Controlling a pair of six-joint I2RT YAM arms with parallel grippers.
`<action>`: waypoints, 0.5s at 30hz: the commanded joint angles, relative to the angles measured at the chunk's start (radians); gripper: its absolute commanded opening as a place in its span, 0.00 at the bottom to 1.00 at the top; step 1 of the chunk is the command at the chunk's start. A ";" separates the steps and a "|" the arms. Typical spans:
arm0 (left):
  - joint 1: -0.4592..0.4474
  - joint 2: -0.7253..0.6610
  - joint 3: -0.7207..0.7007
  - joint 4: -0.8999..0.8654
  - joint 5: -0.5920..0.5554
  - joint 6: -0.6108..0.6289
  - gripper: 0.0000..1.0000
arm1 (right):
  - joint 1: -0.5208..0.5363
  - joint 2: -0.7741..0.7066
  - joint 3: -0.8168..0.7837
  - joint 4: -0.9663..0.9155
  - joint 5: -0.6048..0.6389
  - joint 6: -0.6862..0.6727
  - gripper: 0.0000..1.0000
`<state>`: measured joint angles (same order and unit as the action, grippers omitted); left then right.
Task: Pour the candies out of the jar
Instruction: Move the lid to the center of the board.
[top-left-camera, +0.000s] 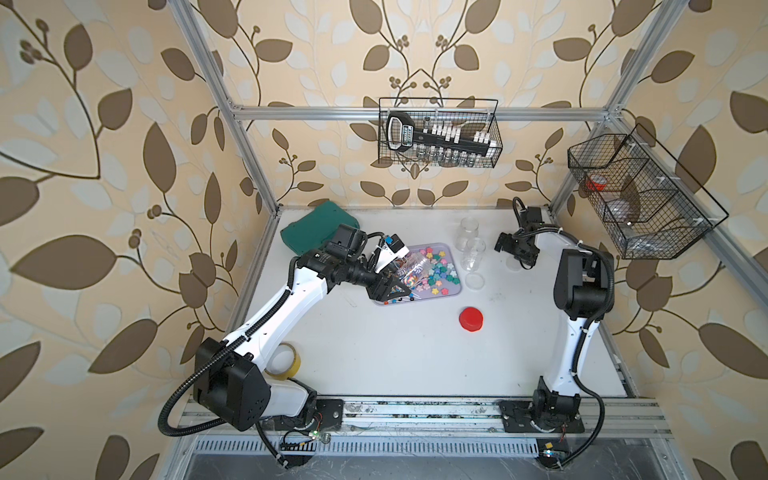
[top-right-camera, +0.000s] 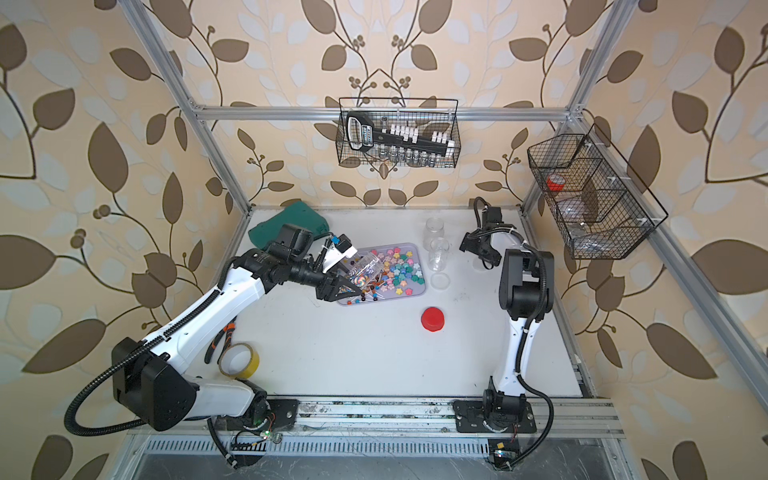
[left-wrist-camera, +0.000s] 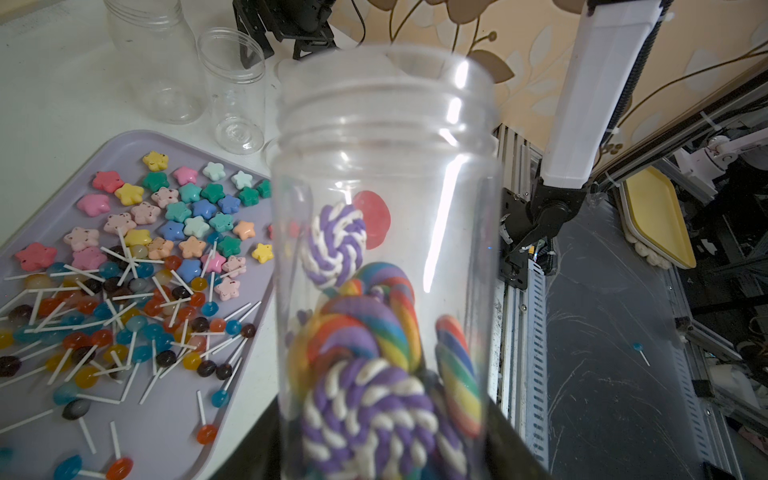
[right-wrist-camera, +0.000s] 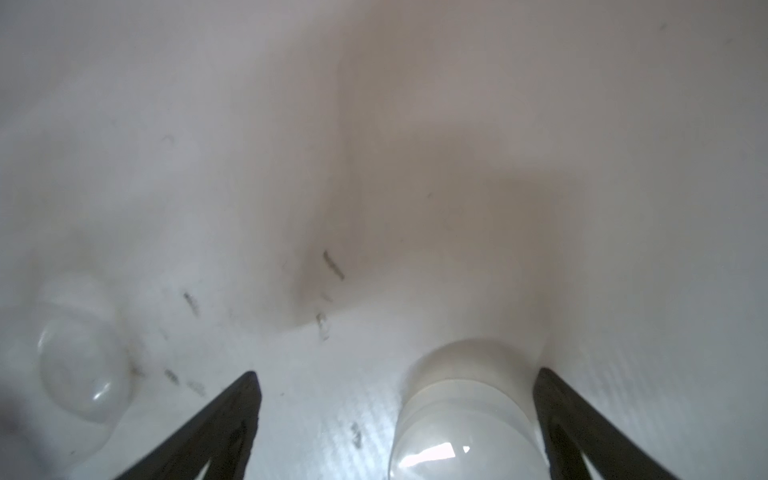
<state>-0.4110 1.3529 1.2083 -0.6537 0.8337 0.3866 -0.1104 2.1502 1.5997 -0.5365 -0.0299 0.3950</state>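
My left gripper (top-left-camera: 401, 286) (top-right-camera: 349, 289) (left-wrist-camera: 382, 457) is shut on the base of a clear plastic jar (top-left-camera: 411, 266) (top-right-camera: 368, 268) (left-wrist-camera: 386, 166). The jar lies tilted, mouth out over a lilac tray (top-left-camera: 440, 246) (left-wrist-camera: 166, 436). Several striped swirl lollipops (left-wrist-camera: 365, 399) sit inside it near the base. Candies (top-left-camera: 436, 270) cover the tray: pastel star-shaped pieces (left-wrist-camera: 187, 208) and ball lollipops on white sticks (left-wrist-camera: 124, 324). My right gripper (top-left-camera: 513, 249) (top-right-camera: 478, 249) (right-wrist-camera: 397, 378) hangs open at the back right, close above the table, with a clear round lid (right-wrist-camera: 465, 415) below it, beside one finger.
Two empty clear jars (top-left-camera: 468, 228) (top-left-camera: 475, 253) and a clear lid (top-left-camera: 474, 280) stand right of the tray. A red lid (top-left-camera: 471, 319) lies nearer the front. A green pad (top-left-camera: 316, 228) is at the back left, a yellow tape roll (top-left-camera: 284, 360) by the left arm's base.
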 joint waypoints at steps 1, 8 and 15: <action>0.003 -0.025 0.014 0.026 0.038 0.009 0.24 | 0.025 -0.033 -0.068 -0.017 -0.080 0.042 0.99; 0.001 -0.034 0.009 0.032 0.037 0.005 0.24 | 0.072 -0.095 -0.147 -0.008 -0.108 0.057 0.98; 0.001 -0.004 0.002 0.042 -0.041 -0.008 0.24 | 0.060 -0.174 -0.118 -0.046 -0.065 0.041 0.98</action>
<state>-0.4110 1.3529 1.2083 -0.6514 0.8150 0.3851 -0.0418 2.0357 1.4693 -0.5434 -0.1051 0.4316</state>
